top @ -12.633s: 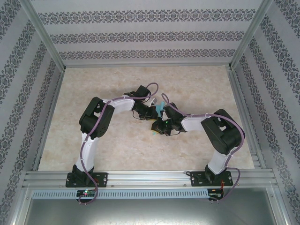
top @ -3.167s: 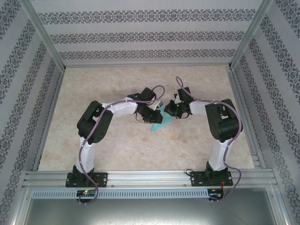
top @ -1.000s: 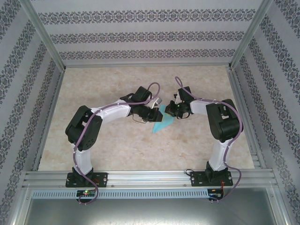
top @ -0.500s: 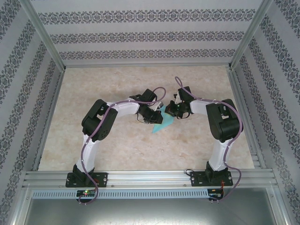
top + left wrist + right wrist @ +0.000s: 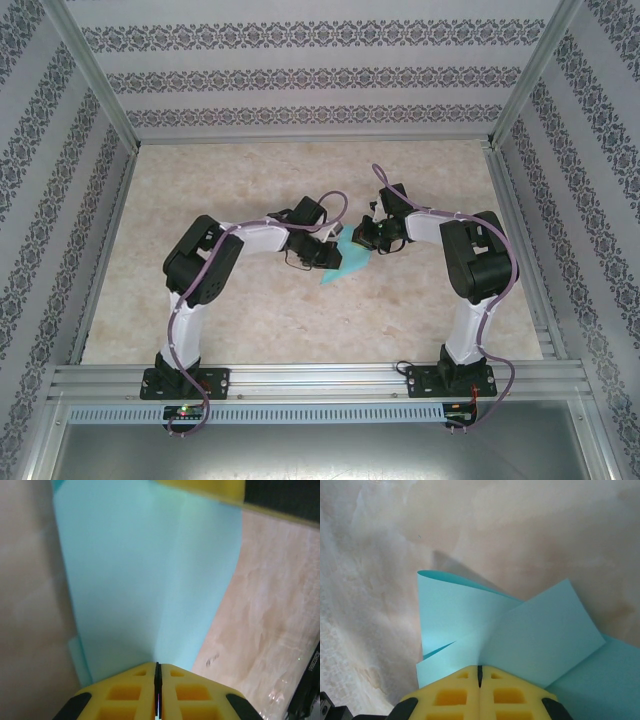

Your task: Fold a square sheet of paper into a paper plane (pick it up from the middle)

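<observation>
From above, the paper [image 5: 347, 265] lies partly folded near the middle of the table [image 5: 200, 180]. The left gripper [image 5: 327, 256] is at the paper's left edge and the right gripper [image 5: 366, 240] at its far right edge.

In the left wrist view, the left gripper [image 5: 157, 672] is clenched on the paper's [image 5: 145, 580] near edge, in line with a crease.

In the right wrist view, the right gripper [image 5: 479, 671] is pinched tight where two flaps of the paper [image 5: 540, 630] overlap.

I judge the early folds made, but it is no narrow dart yet and several folds remain.
</observation>
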You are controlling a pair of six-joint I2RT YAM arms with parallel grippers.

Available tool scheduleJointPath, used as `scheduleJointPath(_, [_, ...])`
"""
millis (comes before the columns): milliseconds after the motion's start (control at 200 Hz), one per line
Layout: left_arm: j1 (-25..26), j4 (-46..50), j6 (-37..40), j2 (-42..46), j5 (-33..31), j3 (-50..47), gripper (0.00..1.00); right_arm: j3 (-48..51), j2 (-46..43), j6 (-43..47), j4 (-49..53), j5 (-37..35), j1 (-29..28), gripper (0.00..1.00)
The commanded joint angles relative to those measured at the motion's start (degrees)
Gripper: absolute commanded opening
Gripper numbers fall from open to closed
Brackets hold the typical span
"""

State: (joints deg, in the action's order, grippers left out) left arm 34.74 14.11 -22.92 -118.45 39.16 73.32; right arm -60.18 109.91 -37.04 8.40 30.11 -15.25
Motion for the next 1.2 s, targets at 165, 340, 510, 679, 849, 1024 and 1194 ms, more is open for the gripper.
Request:
scheduleJointPath(165, [-0.1,6.5,-0.9,6.0,2.6,-6.7,0.12,0.3,0.6,1.9,4.8,-5.4,0.3,0.03])
scheduleJointPath(340, [-0.1,7.9,-0.8,10.2,2.7,-3.8,0.17,-0.7,-1.5,1.0,3.7,-3.5,-0.4,0.06])
scheduleJointPath(510, [-0.9,10.9,1.3,11.1,-1.8,0.2,0.27,-1.4,-5.0,0.3,2.9,-2.0,-0.7,0.16])
scheduleJointPath(679, [-1.7,11.5,2.8,8.7,-4.7,2.9,0.34,-0.6,-9.7,0.6,4.1,-2.3,-0.2,0.22])
scheduleJointPath(849, [-1.9,12.0,3.9,5.0,-5.0,5.3,0.38,2.5,-14.1,1.1,4.0,-2.2,0.8,0.27])
scheduleJointPath(1024, [-2.2,9.2,2.7,2.5,-1.7,6.0,0.40,5.9,-17.9,1.1,3.3,-2.0,1.8,0.31])
scheduleJointPath(1194, [-2.4,8.0,2.3,0.3,-0.1,7.0,0.40,8.8,-20.1,1.4,3.2,-1.6,2.9,0.33])
